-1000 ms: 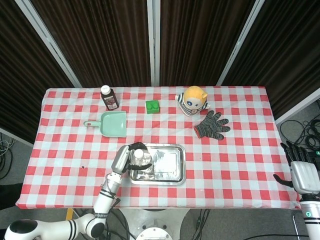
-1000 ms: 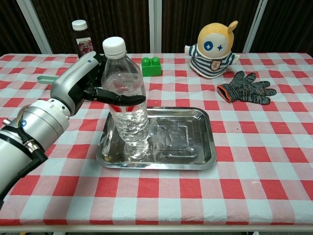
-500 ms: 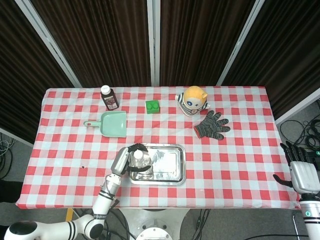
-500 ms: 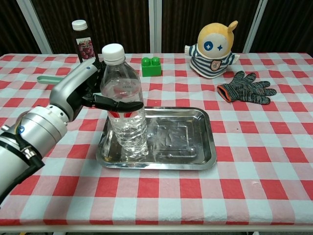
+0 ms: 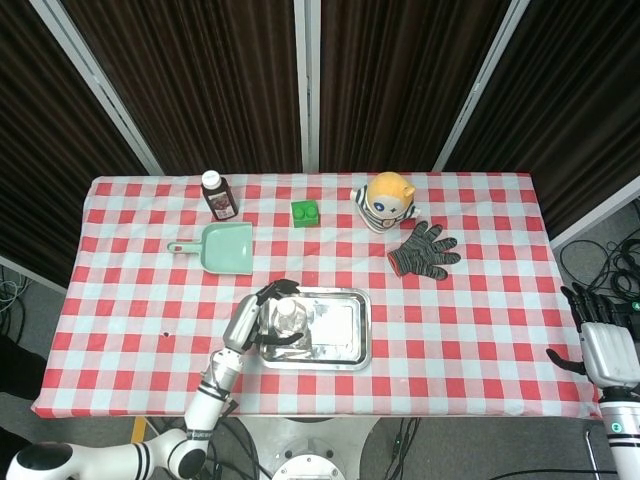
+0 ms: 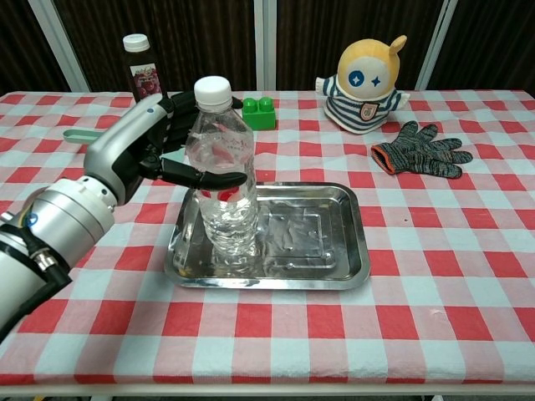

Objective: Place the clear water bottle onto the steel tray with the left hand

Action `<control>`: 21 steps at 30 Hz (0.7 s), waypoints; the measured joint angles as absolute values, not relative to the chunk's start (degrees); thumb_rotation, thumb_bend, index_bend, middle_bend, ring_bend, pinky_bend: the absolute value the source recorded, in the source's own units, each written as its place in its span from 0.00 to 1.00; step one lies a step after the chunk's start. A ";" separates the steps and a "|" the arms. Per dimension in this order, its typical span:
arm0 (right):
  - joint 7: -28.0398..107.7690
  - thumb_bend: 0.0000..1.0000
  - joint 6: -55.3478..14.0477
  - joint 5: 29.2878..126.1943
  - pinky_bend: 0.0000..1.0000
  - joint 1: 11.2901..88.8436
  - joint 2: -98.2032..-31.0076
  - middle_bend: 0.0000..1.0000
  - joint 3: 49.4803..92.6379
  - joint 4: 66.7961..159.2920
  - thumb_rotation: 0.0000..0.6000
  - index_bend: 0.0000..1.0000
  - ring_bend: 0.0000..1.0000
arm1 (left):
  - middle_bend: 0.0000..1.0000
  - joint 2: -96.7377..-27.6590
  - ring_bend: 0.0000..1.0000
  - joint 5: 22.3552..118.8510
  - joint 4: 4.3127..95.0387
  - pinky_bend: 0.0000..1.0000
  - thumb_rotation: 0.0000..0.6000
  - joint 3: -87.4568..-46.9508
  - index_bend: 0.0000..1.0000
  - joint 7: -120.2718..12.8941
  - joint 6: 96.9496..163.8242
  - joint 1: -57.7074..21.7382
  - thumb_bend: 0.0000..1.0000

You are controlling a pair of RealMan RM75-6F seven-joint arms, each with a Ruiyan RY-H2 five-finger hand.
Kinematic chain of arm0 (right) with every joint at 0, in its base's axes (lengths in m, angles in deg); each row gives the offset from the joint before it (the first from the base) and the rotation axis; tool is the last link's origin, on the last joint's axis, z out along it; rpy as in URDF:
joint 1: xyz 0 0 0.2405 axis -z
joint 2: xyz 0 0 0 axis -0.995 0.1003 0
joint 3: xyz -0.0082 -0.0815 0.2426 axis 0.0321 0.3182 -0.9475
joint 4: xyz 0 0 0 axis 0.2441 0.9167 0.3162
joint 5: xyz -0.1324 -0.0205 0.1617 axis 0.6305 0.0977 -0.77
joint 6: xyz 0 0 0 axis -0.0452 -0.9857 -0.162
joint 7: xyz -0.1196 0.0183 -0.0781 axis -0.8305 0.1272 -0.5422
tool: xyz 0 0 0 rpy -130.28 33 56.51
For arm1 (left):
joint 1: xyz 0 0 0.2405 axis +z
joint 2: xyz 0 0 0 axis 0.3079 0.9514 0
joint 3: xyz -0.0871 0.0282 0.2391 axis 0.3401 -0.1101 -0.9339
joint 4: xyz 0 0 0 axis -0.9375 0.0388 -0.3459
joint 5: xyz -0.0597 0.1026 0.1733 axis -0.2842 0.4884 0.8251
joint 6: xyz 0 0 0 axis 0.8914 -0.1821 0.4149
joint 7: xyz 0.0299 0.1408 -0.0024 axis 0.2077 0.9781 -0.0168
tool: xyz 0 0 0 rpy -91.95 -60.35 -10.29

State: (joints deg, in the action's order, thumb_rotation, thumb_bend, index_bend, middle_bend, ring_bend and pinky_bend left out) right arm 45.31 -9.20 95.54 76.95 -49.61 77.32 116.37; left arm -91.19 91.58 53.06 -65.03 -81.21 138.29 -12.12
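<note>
The clear water bottle (image 6: 222,175) is seen standing upright in the left end of the steel tray (image 6: 326,271) on the checked desk (image 6: 468,251), with the fingers (image 6: 209,177) of the left hand (image 6: 146,142) opening to let go of it. The right hand (image 5: 603,340) is held off the desk's right edge, its fingers spread and grasping nothing. A green dustpan (image 5: 222,248) and a grey glove (image 6: 420,149) lie well apart from the tray.

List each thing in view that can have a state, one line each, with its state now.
Water bottle: upright, capped, standing in the tray.
Tray: flat on the table, holding only the bottle.
Left hand: fingers opening to let go of the bottle.
Right hand: off the table's edge, holding nothing, fingers apart.
Juice bottle: upright, capped.
Dustpan: lying flat.
Glove: lying flat.
Plush toy: sitting upright.
</note>
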 measured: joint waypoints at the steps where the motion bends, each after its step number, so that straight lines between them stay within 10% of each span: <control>1: 45.39 0.10 -9.16 95.54 0.00 76.96 -49.57 0.00 77.30 116.42 1.00 0.00 0.00 | 0.35 -90.96 0.27 91.61 53.62 0.32 1.00 -64.91 0.24 -81.03 138.22 -12.19 0.00; 21: 46.01 0.10 -8.40 96.15 0.00 77.18 -49.02 0.00 77.34 117.08 1.00 0.00 0.00 | 0.31 -74.95 0.24 85.77 79.69 0.26 1.00 -54.96 0.23 -65.55 137.70 -12.91 0.00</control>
State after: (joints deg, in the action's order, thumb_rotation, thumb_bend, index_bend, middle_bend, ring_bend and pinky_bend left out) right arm 46.01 -8.40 96.15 77.18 -49.02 77.34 117.08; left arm -74.95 85.77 79.69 -54.96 -65.55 137.70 -12.91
